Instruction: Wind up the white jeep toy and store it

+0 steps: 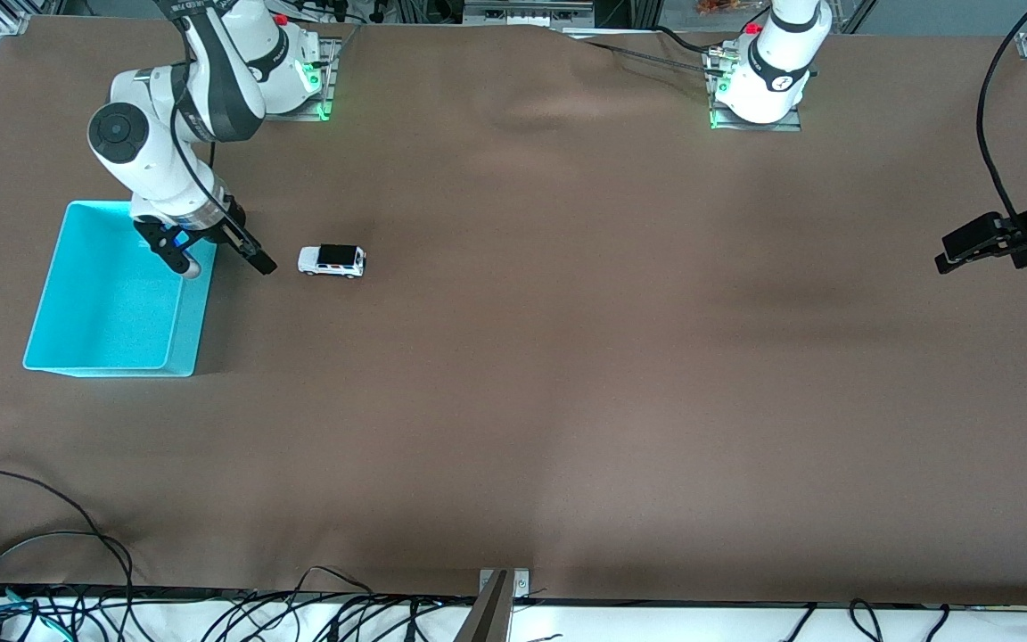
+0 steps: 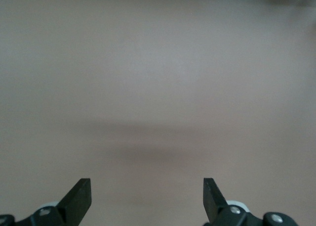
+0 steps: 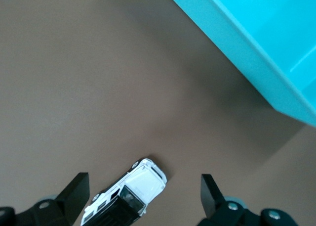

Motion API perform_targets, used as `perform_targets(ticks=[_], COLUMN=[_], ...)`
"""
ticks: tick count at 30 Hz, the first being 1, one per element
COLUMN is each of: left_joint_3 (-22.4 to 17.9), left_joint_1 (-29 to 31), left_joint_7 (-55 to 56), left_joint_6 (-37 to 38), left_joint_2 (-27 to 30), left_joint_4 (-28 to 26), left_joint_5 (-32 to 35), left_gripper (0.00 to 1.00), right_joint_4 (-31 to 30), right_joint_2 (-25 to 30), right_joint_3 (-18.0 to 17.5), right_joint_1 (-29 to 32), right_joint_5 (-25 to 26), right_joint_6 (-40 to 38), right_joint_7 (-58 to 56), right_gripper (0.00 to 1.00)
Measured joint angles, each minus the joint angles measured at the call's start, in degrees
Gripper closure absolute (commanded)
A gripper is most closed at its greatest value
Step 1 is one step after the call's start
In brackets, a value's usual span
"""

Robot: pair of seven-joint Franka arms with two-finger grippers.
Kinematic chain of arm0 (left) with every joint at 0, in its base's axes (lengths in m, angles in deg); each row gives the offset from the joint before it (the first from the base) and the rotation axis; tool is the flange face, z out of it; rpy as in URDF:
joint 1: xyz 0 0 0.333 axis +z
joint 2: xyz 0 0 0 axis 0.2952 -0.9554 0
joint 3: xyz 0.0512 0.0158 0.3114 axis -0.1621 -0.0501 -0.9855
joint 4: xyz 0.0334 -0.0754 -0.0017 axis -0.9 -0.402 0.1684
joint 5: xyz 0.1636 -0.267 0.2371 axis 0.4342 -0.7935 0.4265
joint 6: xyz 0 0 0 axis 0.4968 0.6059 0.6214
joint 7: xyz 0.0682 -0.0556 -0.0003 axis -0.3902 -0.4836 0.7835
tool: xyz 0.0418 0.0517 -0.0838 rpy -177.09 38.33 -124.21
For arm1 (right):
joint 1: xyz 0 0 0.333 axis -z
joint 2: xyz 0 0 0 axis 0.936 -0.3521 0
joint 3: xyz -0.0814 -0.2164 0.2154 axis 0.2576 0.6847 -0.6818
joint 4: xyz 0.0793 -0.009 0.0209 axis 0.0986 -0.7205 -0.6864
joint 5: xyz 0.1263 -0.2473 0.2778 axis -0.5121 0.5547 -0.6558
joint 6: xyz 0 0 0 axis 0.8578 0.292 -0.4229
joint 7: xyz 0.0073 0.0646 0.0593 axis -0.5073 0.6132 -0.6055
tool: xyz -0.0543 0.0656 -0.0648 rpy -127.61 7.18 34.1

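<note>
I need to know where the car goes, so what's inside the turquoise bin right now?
The turquoise bin shows only its bare floor; the white jeep toy sits on the table beside it. The right tool, open, hangs over one corner, hiding that part of the rim.

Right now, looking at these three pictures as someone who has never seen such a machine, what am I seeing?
Two white robot arms are bolted at one edge of a brown table. The big picture looks down from a high camera facing them. The two small pictures come from cameras on the arms' wrists, so the black prongs at their lower edge are each arm's own pincer.

The right pincer hangs open, holding nothing, at the rim of a turquoise bin and beside a white jeep toy. Its wrist camera shows the same toy and the bin's wall.

The left pincer waits, open and empty, over bare table at the left arm's end; its own camera sees only tabletop.
</note>
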Motion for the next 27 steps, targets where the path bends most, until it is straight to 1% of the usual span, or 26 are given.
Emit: perform_targets(ticks=[7, 14, 22, 27], left_joint_3=[0.0, 0.0, 0.0, 0.0], left_joint_1=[0.0, 0.0, 0.0, 0.0], left_joint_7=[0.0, 0.0, 0.0, 0.0], left_joint_6=[0.0, 0.0, 0.0, 0.0], left_joint_2=[0.0, 0.0, -0.1, -0.2], left_joint_4=[0.0, 0.0, 0.0, 0.0], left_joint_5=[-0.2, -0.3, -0.3, -0.3], left_gripper=[0.0, 0.0, 0.0, 0.0], right_joint_4=[-2.5, -4.4, -5.9, -6.7], right_joint_2=[0.0, -0.1, -1.2, -2.0], right_joint_3=[-1.1, -2.0, -2.3, -2.5], right_joint_1=[0.0, -0.2, -2.8, -5.2], right_joint_5=[0.0, 0.0, 0.0, 0.0], right_joint_6=[2.7, 3.4, 6.2, 7.9], right_joint_7=[10.0, 20.5, 32.9, 37.8], right_gripper=[0.0, 0.0, 0.0, 0.0])
